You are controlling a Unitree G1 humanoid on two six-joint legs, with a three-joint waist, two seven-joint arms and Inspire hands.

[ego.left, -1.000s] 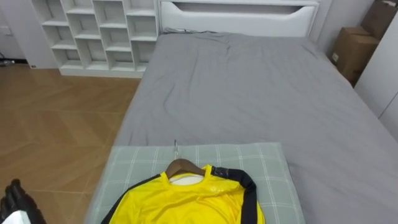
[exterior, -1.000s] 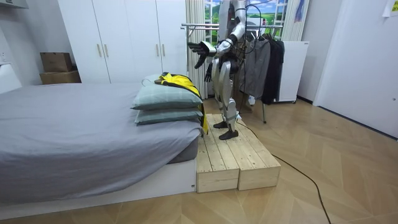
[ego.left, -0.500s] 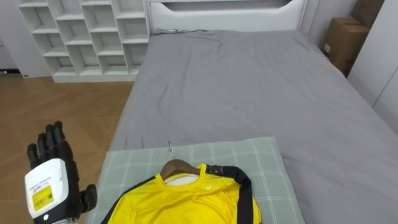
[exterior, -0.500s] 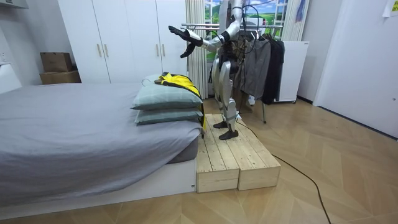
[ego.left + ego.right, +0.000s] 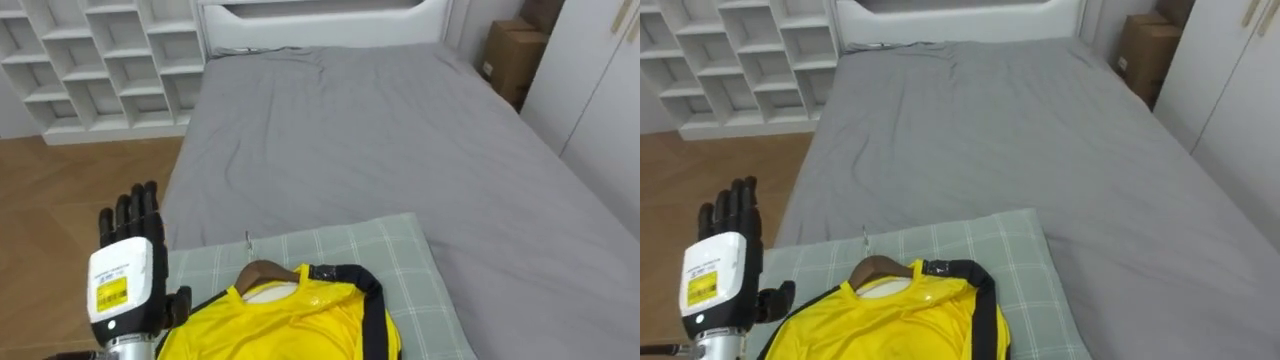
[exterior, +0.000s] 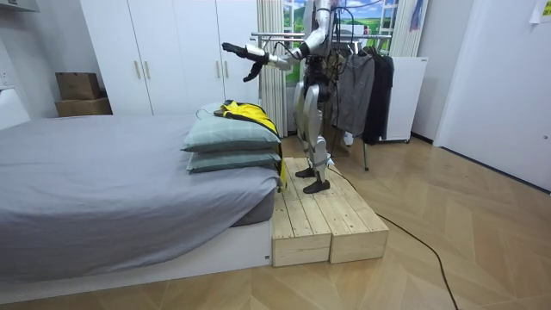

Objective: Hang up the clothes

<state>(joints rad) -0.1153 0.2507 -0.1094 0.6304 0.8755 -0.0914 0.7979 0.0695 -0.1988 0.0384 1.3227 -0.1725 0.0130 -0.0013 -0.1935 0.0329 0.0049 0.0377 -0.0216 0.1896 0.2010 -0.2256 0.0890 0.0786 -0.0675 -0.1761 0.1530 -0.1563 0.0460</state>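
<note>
— Since the yellow shirt (image 5: 300, 320) is seen lying on the checked pillow (image 5: 400, 250) at the near end of the bed (image 5: 370, 130), how is it expected to handle?
— Soft, light and limp, it is judged. Bunching and slipping are likely if the cloth alone is grabbed.
— Where should it be taken, then?
— At the wooden hanger (image 5: 262, 272) in its collar, just under the hook. The left hand (image 5: 128, 275) is held raised beside the pillow, fingers straight, nothing gripped.

Grey bed (image 5: 350, 130) with stacked checked pillows (image 6: 228, 146)
</note>
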